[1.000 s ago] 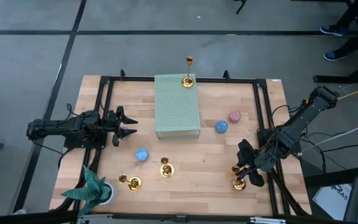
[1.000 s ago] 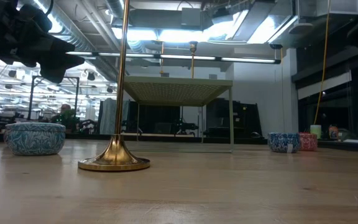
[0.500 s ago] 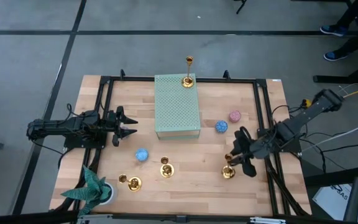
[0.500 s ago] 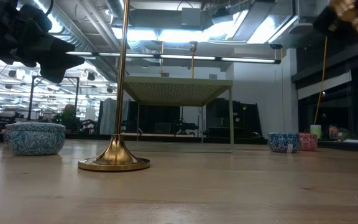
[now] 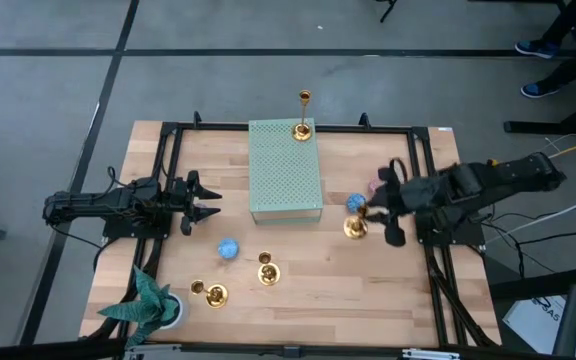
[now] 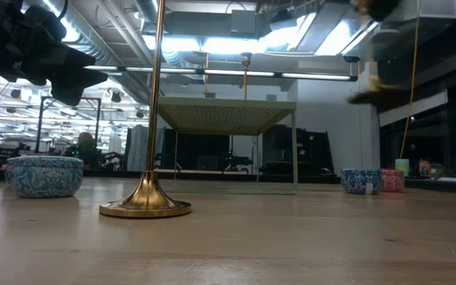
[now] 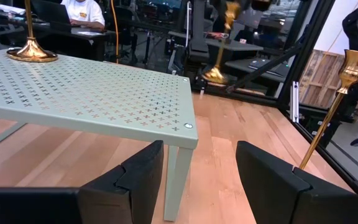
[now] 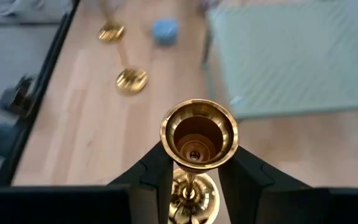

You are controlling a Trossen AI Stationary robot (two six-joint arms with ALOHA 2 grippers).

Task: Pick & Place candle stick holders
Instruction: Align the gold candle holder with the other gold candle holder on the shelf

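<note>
My right gripper point(image 5: 378, 207) is shut on a gold candle stick holder point(image 5: 356, 227), held in the air right of the green perforated stand point(image 5: 285, 170). The holder shows blurred in the low view point(image 6: 377, 89). A second holder point(image 5: 302, 129) stands by its base on the stand's far end. Two more point(image 5: 265, 270) point(image 5: 213, 293) stand on the table near its front edge. My left gripper point(image 5: 204, 204) is open and empty, left of the stand. My right gripper pinches the holder's stem just below the cup point(image 8: 190, 182) between its two fingers point(image 8: 159, 169). The fingers come slanting down from the table's right side. The holder is lifted clear of the table, cup point(image 8: 199, 133) up and base point(image 8: 194, 200) hanging below.
A blue bowl point(image 5: 228, 248) lies near the front holders. Another blue bowl point(image 5: 356, 203) and a pink one point(image 5: 377, 186) lie by my right gripper. A green paper plant point(image 5: 148, 300) sits at the front left corner. A black frame point(image 5: 420, 180) edges the table.
My right gripper has carried the holder from the table's near right corner up, toward the far edge and left toward the green stand. The holder has gone from table height to lifted clear.
</note>
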